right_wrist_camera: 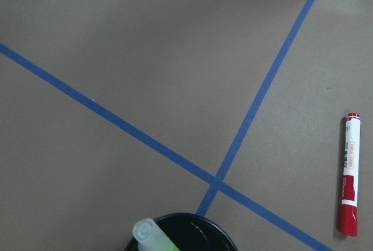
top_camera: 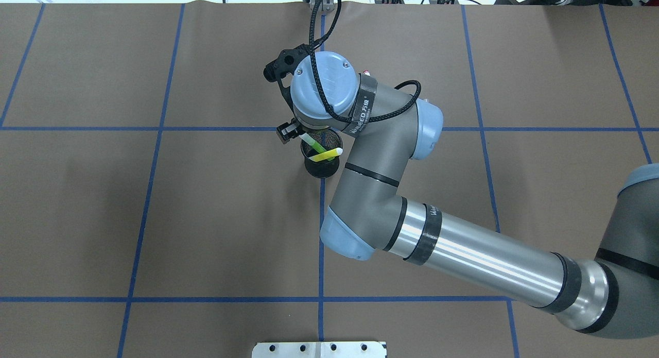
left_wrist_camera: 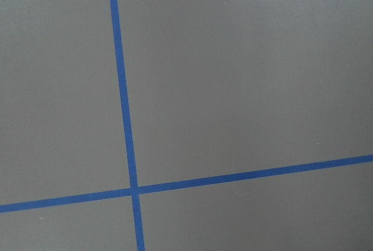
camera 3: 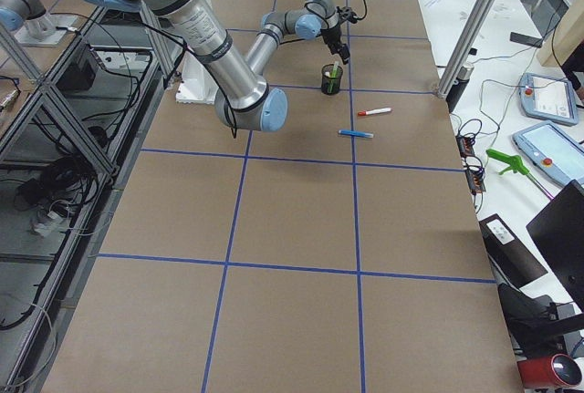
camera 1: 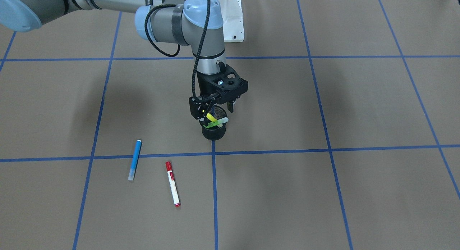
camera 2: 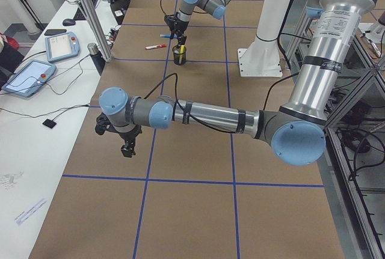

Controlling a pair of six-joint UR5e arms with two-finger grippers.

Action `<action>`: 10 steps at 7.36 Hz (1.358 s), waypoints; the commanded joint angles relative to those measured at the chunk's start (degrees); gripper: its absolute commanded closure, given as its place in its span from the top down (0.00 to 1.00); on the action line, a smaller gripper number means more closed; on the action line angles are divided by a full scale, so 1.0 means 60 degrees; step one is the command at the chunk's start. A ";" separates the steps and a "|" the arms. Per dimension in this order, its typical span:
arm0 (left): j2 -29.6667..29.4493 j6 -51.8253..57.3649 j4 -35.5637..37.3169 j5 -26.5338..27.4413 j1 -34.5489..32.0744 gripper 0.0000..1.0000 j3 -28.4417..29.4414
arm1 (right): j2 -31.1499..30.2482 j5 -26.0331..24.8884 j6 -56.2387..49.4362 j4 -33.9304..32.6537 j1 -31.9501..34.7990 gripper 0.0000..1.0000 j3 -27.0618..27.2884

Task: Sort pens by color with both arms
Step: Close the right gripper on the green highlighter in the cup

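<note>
My right gripper (camera 1: 212,113) hangs just above the black mesh cup (camera 1: 213,132), its jaws spread apart and holding nothing. The lime green pen (top_camera: 312,142) and the yellow pen (top_camera: 326,154) lean inside the cup. The green pen's capped end shows at the bottom of the right wrist view (right_wrist_camera: 147,231). The blue pen (camera 1: 135,160) and the white pen with red cap (camera 1: 172,184) lie flat on the table, on the operators' side of the cup. My left gripper (camera 2: 127,148) hovers over bare table far from the pens; it is open.
Blue tape lines (camera 1: 214,192) divide the brown table into squares. The white base pedestal (camera 1: 233,23) stands behind the cup. Teach pendants (camera 2: 30,76) lie on the side bench beyond the table's edge.
</note>
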 commanded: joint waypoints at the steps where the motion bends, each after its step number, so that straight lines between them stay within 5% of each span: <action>1: -0.0109 0.0040 -0.0045 -0.0037 0.0025 0.99 0.0291 | 0.0107 -0.0059 -0.0110 0.0024 -0.0007 0.83 -0.0373; 10: -0.0520 0.0055 -0.0147 -0.0037 0.0040 0.99 0.0791 | 0.0239 -0.0308 -0.0169 0.0024 -0.0300 0.72 -0.0696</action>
